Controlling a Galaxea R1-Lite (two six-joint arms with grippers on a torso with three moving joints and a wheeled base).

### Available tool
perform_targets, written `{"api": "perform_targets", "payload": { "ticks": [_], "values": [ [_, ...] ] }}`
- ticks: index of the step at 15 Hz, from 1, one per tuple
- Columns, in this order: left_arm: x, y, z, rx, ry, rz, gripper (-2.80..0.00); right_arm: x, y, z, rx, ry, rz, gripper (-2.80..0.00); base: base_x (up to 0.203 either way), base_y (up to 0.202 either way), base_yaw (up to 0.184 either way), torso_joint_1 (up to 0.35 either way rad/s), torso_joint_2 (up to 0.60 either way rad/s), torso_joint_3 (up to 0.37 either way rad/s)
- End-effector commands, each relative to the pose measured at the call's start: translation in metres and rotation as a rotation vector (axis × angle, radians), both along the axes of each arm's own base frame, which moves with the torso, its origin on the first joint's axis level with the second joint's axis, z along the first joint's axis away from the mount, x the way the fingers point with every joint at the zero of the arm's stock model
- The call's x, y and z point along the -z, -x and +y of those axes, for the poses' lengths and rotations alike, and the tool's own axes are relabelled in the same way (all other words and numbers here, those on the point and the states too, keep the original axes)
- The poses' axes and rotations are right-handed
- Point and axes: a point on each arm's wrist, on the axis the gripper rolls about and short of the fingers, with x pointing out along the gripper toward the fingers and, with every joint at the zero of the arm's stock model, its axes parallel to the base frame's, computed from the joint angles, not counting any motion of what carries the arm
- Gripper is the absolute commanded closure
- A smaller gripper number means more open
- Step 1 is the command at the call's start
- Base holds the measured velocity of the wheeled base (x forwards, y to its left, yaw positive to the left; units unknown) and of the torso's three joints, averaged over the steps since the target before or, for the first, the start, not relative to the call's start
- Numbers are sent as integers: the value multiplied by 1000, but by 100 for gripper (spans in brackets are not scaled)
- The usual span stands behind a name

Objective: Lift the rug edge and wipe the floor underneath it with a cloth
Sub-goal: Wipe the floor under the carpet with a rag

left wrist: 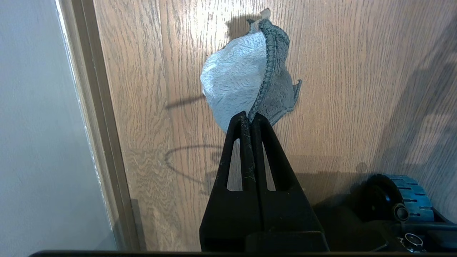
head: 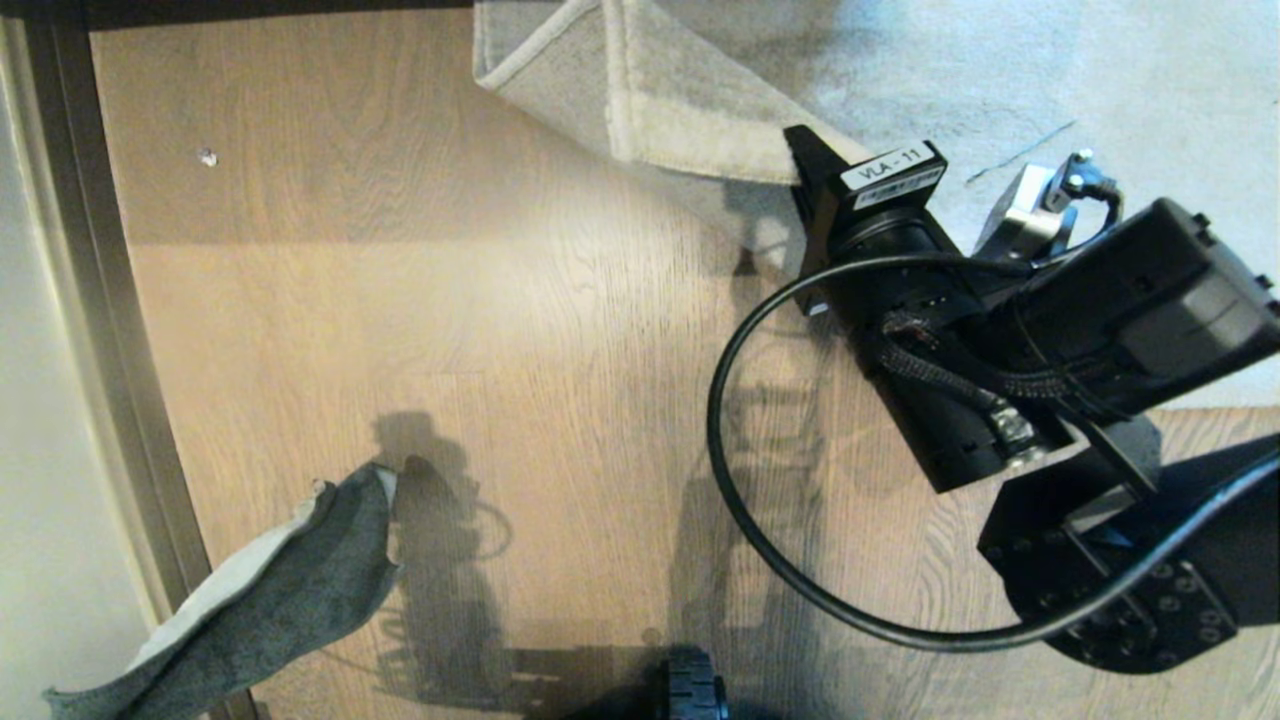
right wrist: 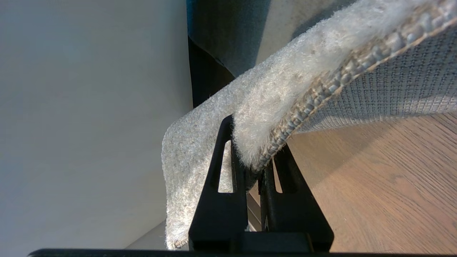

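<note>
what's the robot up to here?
The right end effector is shut on the rug edge, holding it folded up off the floor. The left end effector is shut on the cloth, which hangs above the planks near the baseboard. No wiping contact shows yet.

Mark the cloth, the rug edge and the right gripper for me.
cloth (left wrist: 235, 76): left wrist view, on its off-white face.
rug edge (right wrist: 271, 114): right wrist view, on the lifted pile.
right gripper (right wrist: 255, 160): right wrist view, between the fingertips clamping the rug.

Dark baseboard strip (head: 95, 330) along pale wall (head: 40, 450), left side.
</note>
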Motion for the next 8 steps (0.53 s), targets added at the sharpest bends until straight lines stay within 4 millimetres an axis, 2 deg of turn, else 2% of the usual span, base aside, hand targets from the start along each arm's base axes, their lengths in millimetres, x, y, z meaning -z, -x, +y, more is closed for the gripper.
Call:
{"api": "perform_targets", "payload": {
  "ticks": [1,8],
  "values": [
    [0,0,0,-2,-1,-1,0,-2,2,-2,-3,-36,-26,0,0,0,0,0,0,0],
    [0,0,0,-1,-9,0,0,-2,2,-2,-4,-36,-27,0,0,0,0,0,0,0]
  ]
}}
